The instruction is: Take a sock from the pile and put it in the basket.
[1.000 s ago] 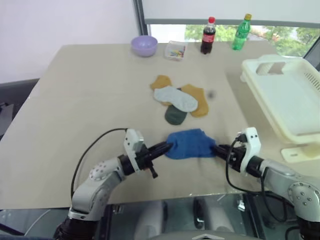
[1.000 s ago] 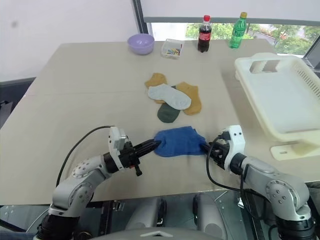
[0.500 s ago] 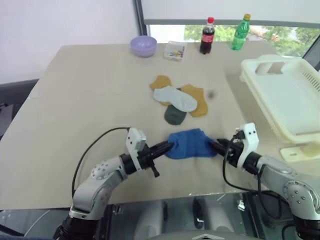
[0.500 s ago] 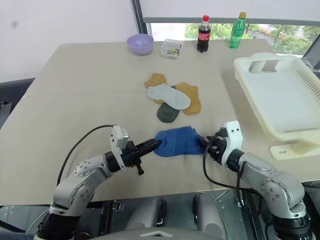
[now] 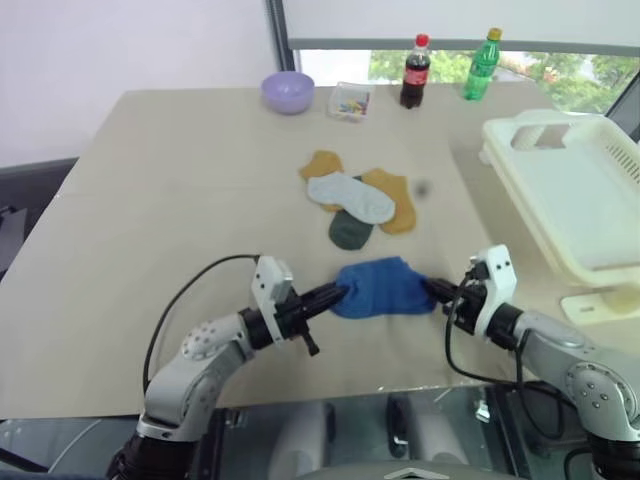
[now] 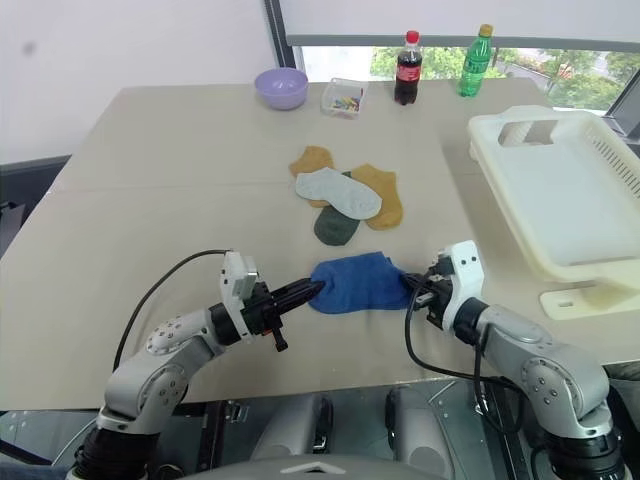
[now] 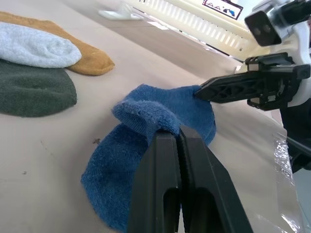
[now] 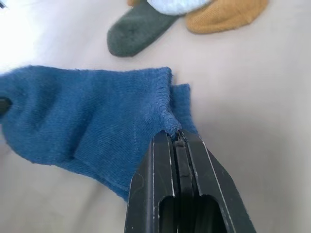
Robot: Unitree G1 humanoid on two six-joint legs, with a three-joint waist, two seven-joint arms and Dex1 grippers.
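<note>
i have the royal blue sock (image 5: pixel 383 288) pinched at both ends, well clear of the pile: left tool (image 5: pixel 340 293) pressed together on a fold of one end, right tool (image 5: pixel 432 288) clamped on the ribbed cuff. it's soft, thick knit, bunched loosely on the smooth beige surface (image 5: pixel 180 200). i judge the pick is made; next i need to lift it and carry it right to the basket (image 5: pixel 580 200). beyond lies the pile (image 5: pixel 358 205), mustard, grey and dark green socks overlapping flat. the basket is rigid cream plastic, slotted, at the right edge.

Beige table (image 5: pixel 180 180), white wall (image 5: pixel 120 40), bright window (image 5: pixel 560 70).
</note>
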